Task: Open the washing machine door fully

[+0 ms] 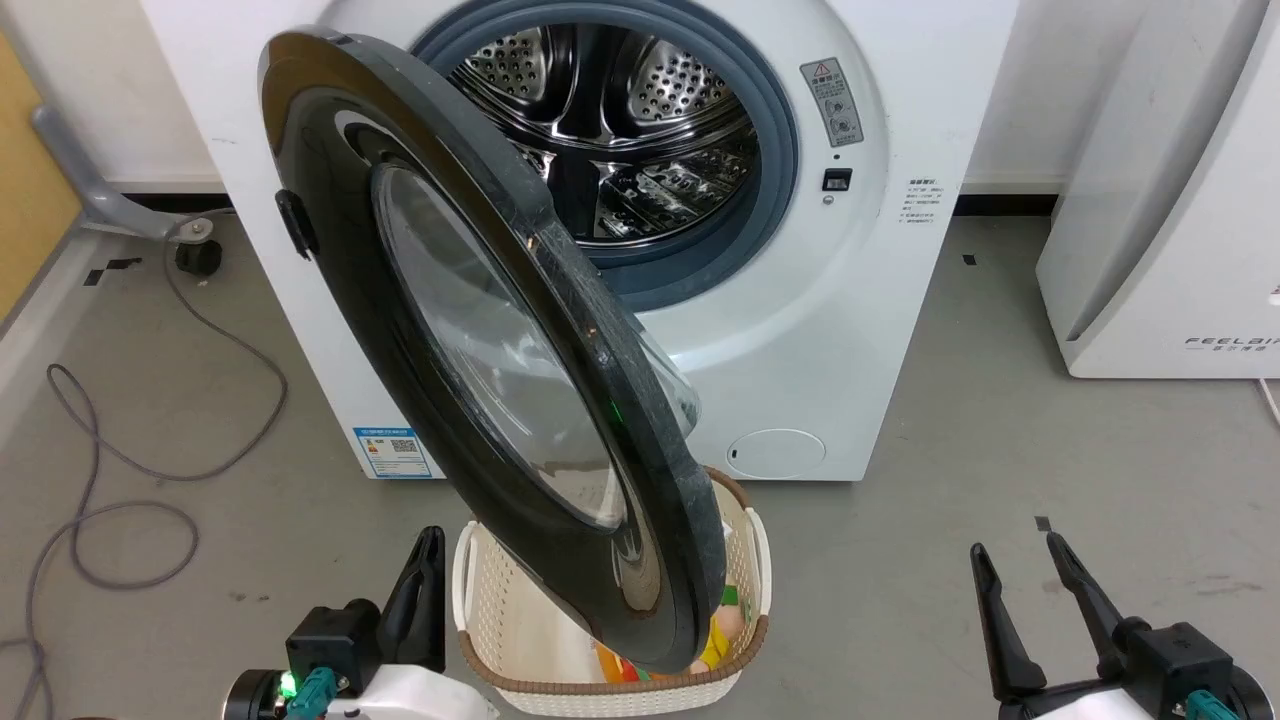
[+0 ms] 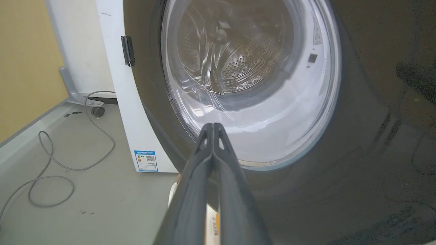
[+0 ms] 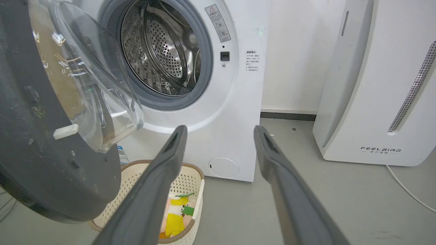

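Note:
The washing machine (image 1: 800,330) is white, and its steel drum (image 1: 620,120) shows inside a grey gasket. Its round black door (image 1: 640,470) hangs swung out towards me, about half open, with the clear glass bowl (image 1: 480,340) at its centre and a small side tab (image 1: 294,222). My left gripper (image 1: 430,545) sits shut and empty at the lower left, just left of the door's lower rim; in the left wrist view its fingers (image 2: 213,131) point at the glass (image 2: 252,78). My right gripper (image 1: 1018,560) stands open on the right, away from the door (image 3: 37,153).
A cream laundry basket (image 1: 745,650) with coloured items stands on the floor under the door's lower edge. A white FEELBIR-marked appliance (image 1: 1170,200) stands at the right. A grey cable (image 1: 120,480) loops on the floor at the left, by a yellow wall (image 2: 27,68).

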You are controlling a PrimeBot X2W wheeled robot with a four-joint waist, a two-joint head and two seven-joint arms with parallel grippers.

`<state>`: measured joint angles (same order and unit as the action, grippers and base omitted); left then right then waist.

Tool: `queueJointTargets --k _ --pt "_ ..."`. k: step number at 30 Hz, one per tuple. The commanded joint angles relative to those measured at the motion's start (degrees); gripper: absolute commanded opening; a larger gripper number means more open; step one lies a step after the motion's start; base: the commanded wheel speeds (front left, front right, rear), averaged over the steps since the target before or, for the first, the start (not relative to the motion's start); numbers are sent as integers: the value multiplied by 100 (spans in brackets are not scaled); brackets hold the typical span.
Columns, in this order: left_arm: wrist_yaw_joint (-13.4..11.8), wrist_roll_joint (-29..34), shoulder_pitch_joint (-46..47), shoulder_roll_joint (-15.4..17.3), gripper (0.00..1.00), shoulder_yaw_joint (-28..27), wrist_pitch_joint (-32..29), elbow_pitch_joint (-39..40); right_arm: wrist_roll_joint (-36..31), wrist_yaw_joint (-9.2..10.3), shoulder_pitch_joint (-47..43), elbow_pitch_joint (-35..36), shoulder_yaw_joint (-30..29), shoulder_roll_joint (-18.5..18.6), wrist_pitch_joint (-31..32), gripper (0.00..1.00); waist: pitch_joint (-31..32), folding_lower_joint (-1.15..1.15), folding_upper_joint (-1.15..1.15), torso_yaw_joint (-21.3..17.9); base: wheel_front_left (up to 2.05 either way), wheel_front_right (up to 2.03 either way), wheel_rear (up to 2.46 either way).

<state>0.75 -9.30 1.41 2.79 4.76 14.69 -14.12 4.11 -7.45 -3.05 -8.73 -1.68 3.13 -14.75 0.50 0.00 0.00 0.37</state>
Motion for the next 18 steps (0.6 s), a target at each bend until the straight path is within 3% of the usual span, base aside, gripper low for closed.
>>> queueJointTargets --k 1,10,18 --pt "-19 -24 -18 9 0 2 30 47 22 -3 43 -10 5 -24 -25 100 4 0 0 4 0 0 0" --pt "-158 -19 67 9 0 -60 30 419 36 -3 39 -30 7 -24 -25 100 16 0 0 17 0 0 0" --pt "-263 147 252 9 0 -102 30 1515 60 -3 58 -59 7 -25 -25 100 11 0 0 34 0 0 0"
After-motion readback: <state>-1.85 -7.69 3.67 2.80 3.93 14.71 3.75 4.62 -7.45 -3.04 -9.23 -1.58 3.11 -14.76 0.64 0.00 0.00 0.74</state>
